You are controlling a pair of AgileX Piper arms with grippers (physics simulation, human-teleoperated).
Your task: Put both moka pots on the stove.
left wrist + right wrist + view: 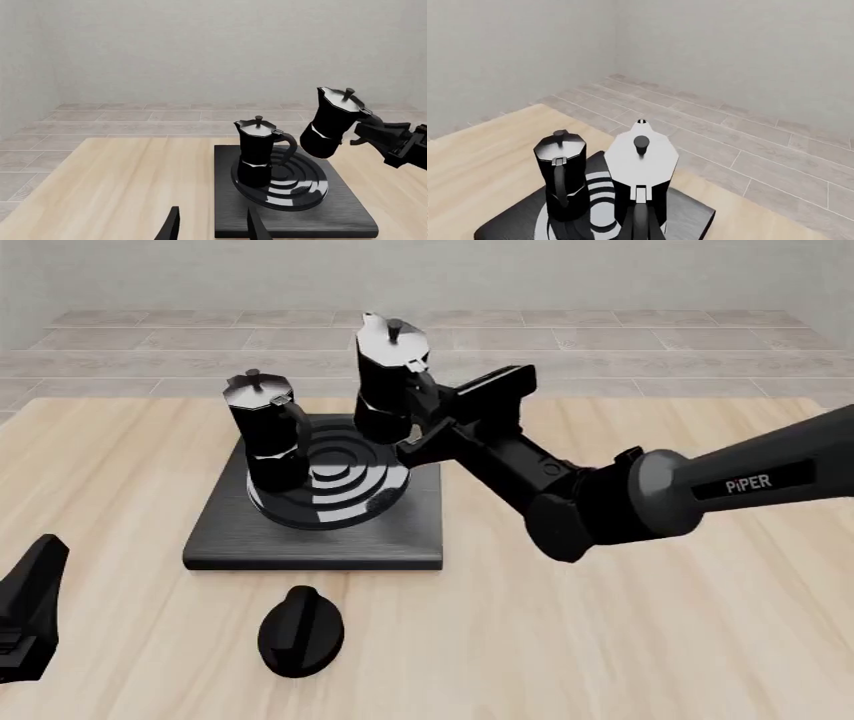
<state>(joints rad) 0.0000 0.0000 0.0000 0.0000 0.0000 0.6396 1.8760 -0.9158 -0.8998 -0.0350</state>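
The first moka pot [272, 435] stands upright on the stove [320, 525], on the left part of the ringed burner, its handle turned toward the middle of the rings. The second moka pot [388, 380] hangs in the air, tilted, above the stove's far right part and clear of the rings; in the left wrist view it [331, 122] sits higher than the standing pot [257, 152] and leans away from it. The two pots are near each other but apart.

My right tool [424, 410] is pinching the raised pot by its handle side, the fingers closed on it, with the arm reaching in from the right across the bench [667, 620]. The right wrist view looks down on that pot's silvery lid [640, 155] and its knob, with the handle running back toward the camera.

My left tool [210, 227] hangs low over the bare bench to the left of the stove, holding nothing; its two dark fingertips [172, 226] stand spread with a gap between them. In the front view only part of it shows at the lower left corner.

The stove lies flat on the bench, left of centre. Just in front of it, on the bare wood, lies a black oval knob [300, 630], apart from the slab.
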